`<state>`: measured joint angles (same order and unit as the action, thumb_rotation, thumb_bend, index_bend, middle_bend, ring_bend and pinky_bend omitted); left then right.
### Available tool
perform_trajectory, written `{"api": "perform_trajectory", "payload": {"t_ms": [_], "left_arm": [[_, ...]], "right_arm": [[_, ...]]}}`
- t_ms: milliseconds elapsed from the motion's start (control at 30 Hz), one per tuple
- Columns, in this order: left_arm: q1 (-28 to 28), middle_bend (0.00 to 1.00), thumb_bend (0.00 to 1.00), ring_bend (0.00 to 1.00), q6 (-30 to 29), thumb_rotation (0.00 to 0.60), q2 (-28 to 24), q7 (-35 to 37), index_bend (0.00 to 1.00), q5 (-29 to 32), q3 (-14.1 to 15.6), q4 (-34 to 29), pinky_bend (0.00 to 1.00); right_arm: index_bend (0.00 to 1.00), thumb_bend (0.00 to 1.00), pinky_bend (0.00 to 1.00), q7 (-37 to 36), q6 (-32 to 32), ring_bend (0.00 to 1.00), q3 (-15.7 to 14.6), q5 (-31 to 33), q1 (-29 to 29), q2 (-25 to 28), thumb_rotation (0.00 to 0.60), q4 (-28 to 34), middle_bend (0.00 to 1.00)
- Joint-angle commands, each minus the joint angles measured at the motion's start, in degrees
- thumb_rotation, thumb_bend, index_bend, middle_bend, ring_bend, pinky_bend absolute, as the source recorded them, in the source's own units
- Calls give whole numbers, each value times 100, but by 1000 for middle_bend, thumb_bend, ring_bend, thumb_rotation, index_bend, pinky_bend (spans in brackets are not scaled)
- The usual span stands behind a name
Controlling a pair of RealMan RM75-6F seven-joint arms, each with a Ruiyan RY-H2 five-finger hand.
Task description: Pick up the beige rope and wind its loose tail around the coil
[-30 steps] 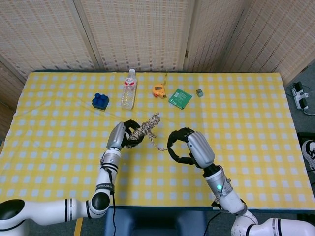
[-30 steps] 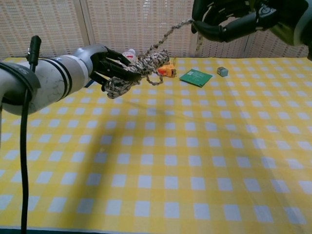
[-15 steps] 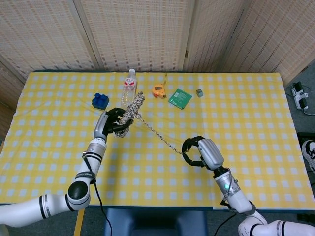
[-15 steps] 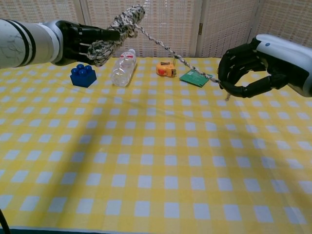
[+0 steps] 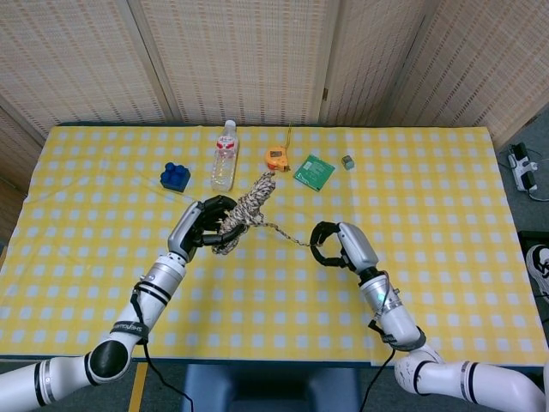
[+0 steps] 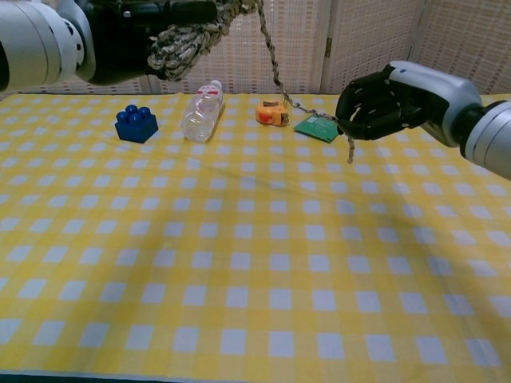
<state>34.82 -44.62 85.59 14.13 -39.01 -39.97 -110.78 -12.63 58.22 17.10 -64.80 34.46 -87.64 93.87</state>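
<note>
My left hand (image 5: 202,227) (image 6: 128,30) grips the coil of beige rope (image 5: 246,210) (image 6: 190,35) and holds it up above the table. The loose tail (image 5: 281,233) (image 6: 275,70) runs from the coil's far end down to my right hand (image 5: 331,244) (image 6: 375,104). That hand pinches the tail near its end, and a short bit of rope (image 6: 350,148) dangles below the fingers. In the head view the two hands are apart, with the tail sagging a little between them.
On the yellow checked tablecloth (image 5: 429,206) (image 6: 255,271) along the far side lie a blue toy brick (image 5: 175,176) (image 6: 136,124), a plastic bottle (image 5: 224,156) (image 6: 201,112), an orange tape measure (image 5: 276,158) (image 6: 272,112), a green card (image 5: 314,172) (image 6: 319,127) and a small grey cube (image 5: 348,161).
My left hand has come back toward the middle with the coil, and my right hand has moved up and left toward it. The tail, stretched taut half a second ago, now hangs shorter and slacker.
</note>
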Motion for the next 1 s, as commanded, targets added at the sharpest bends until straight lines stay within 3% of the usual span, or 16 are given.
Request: {"api": "perform_trajectory", "payload": {"t_ms": [33, 400, 767, 1000], "left_arm": [[-91, 765, 619, 743, 447, 600, -150, 342, 728, -645, 233, -107, 838], [123, 765, 620, 736, 811, 600, -93, 747, 728, -2231, 804, 229, 837], [430, 765, 620, 732, 683, 600, -162, 829, 730, -3228, 1308, 675, 821], [729, 765, 619, 731, 338, 600, -160, -394, 733, -3434, 1753, 1024, 817]], "right_arm": [[694, 543, 369, 28, -71, 489, 217, 219, 147, -94, 600, -43, 562], [694, 546, 369, 195, -160, 490, 700, 761, 465, -146, 600, 136, 562], [693, 549, 369, 150, -881, 490, 738, 990, 634, 505, 600, 504, 562], [694, 550, 371, 241, -1289, 517, 709, 1299, 786, 955, 600, 770, 569]]}}
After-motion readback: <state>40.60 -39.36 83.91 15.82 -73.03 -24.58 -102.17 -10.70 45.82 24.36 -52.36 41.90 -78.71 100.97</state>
